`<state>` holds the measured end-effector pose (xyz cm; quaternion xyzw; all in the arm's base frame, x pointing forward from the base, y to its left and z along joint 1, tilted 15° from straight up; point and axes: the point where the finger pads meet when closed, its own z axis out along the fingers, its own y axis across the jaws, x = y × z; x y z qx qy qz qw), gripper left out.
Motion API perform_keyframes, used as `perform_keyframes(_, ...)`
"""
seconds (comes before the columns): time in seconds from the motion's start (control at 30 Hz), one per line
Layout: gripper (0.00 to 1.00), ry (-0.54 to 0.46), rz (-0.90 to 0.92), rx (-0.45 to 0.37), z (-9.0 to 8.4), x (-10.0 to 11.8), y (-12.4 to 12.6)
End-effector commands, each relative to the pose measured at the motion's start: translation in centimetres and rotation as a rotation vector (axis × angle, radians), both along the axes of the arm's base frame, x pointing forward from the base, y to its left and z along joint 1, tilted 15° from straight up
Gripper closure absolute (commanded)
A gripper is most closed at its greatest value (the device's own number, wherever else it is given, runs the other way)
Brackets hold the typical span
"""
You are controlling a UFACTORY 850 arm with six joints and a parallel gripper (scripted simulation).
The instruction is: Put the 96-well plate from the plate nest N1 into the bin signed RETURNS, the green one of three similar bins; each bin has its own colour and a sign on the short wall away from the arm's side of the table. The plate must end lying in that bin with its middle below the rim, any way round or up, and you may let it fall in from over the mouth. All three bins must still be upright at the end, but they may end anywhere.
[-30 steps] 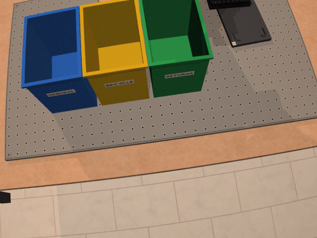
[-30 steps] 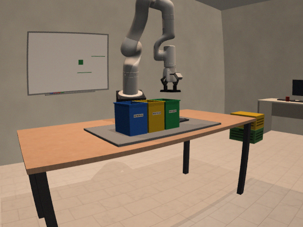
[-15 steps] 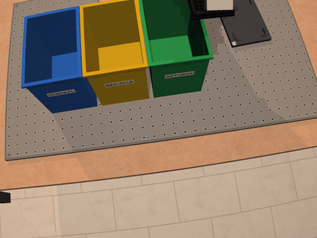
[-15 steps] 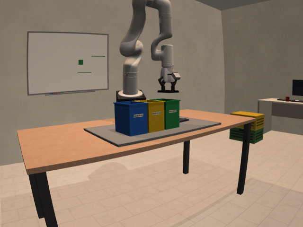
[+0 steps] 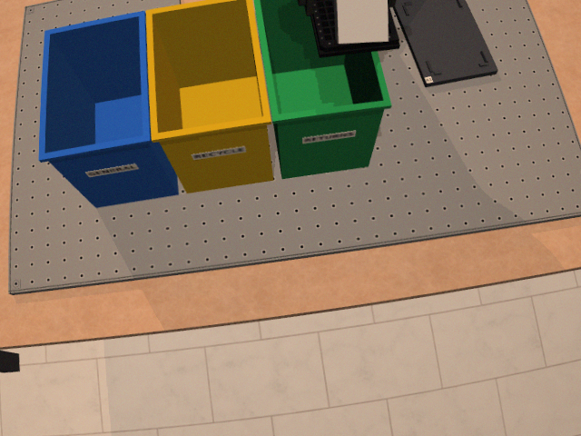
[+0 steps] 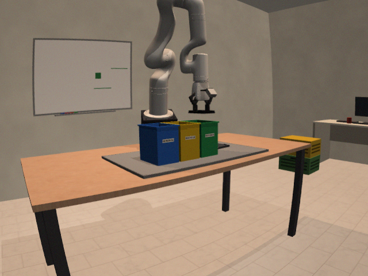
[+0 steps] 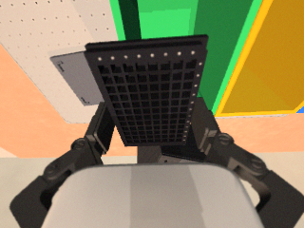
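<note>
My gripper (image 7: 151, 109) is shut on the black 96-well plate (image 7: 152, 95) and holds it flat across its short width. In the exterior view the gripper (image 6: 202, 107) and the plate (image 6: 201, 111) hang a little above the rim of the green bin (image 6: 208, 137). In the top view the plate (image 5: 349, 34) sits over the far part of the green bin (image 5: 323, 84), whose near wall bears the sign RETURNS (image 5: 328, 136). In the wrist view the green bin's mouth (image 7: 190, 33) lies under the plate's far end. The dark plate nest N1 (image 5: 446, 39) lies empty to the right of the bin.
The yellow bin signed RECYCLE (image 5: 209, 94) stands touching the green one on its left, and the blue bin signed GENERAL (image 5: 101, 107) beyond it. All three stand upright on the grey pegboard (image 5: 328, 211). The arm's base (image 6: 156, 114) is behind the bins.
</note>
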<state>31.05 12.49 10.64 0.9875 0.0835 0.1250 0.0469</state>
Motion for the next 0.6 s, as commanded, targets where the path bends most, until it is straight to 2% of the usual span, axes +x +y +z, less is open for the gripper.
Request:
perform_keyframes(0.0, 1.00, 0.001, 0.000, 0.001, 0.4, 1.1, -1.4)
perform_keyframes(0.2, 1.00, 0.001, 0.000, 0.001, 0.7, 2.3, -3.0)
perform_keyframes(0.57, 1.00, 0.001, 0.000, 0.001, 0.7, 2.4, -3.1)
